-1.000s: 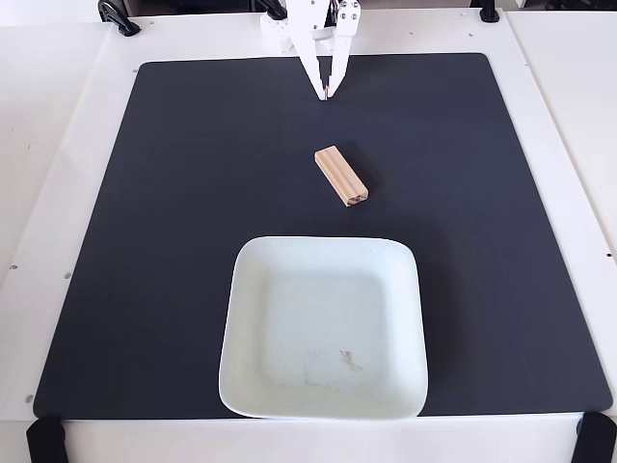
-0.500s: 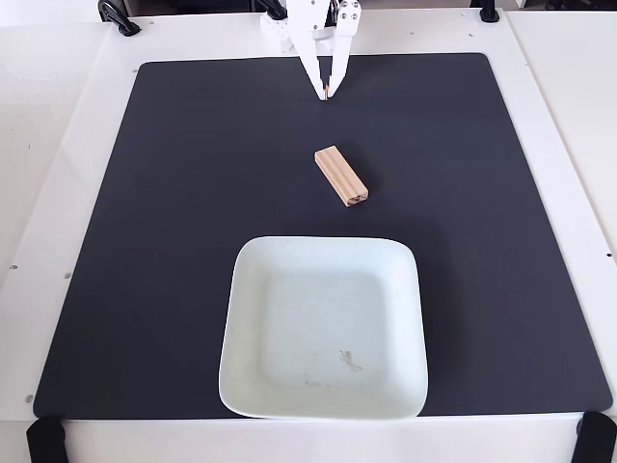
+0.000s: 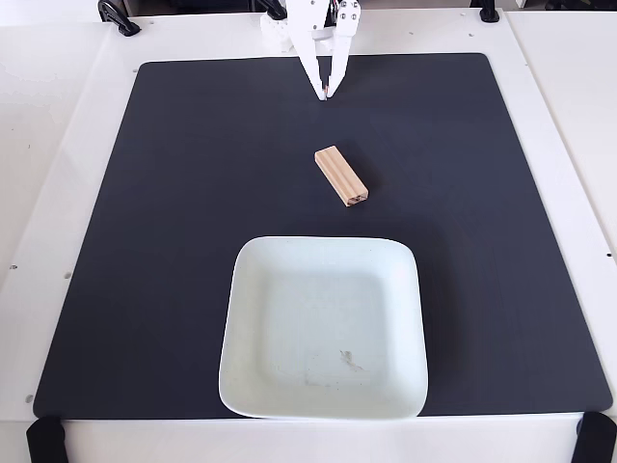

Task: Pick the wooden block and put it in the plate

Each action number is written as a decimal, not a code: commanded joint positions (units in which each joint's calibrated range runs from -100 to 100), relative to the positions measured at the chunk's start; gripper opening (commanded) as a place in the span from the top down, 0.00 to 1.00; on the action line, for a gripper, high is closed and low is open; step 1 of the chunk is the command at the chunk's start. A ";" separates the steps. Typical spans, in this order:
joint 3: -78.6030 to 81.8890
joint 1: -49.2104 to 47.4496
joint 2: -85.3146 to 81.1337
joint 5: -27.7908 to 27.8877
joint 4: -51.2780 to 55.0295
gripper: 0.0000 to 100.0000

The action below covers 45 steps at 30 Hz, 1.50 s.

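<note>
The wooden block (image 3: 341,176) lies flat on the black mat, slanted from upper left to lower right, just above the plate. The plate (image 3: 253,289) is a pale mint square dish with rounded corners at the mat's front centre, with nothing on it but faint scuffs. My white gripper (image 3: 327,95) hangs at the far edge of the mat, fingertips pointing down toward the block and pressed together, shut on nothing. It is well clear of the block, which lies nearer the camera.
A large black mat (image 3: 174,212) covers most of the white table (image 3: 58,145). Black clamps sit at the table's corners (image 3: 44,440). The arm's base stands at the far edge.
</note>
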 commanded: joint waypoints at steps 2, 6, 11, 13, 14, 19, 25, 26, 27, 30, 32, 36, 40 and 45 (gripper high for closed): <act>0.34 0.57 -0.26 -0.09 0.30 0.99; 0.34 2.02 -0.18 -0.09 0.30 0.99; 0.34 1.69 -0.09 0.23 0.30 0.99; 0.34 1.35 -0.09 0.29 0.30 0.99; 0.34 1.24 -0.09 0.34 0.30 0.99; -0.47 0.12 -0.01 0.45 0.30 0.99; -5.42 -2.34 0.08 0.45 3.57 0.99; -7.13 -2.34 0.08 0.45 4.63 0.99; -8.66 -2.34 0.25 0.45 5.25 0.99; -14.06 -2.34 3.55 0.45 6.67 0.99; -17.93 -2.34 7.96 0.45 6.67 0.99; -26.29 -2.23 18.47 0.45 6.49 0.99; -34.66 -1.34 27.11 0.82 5.78 0.99; -45.10 -0.78 36.43 3.44 5.78 0.99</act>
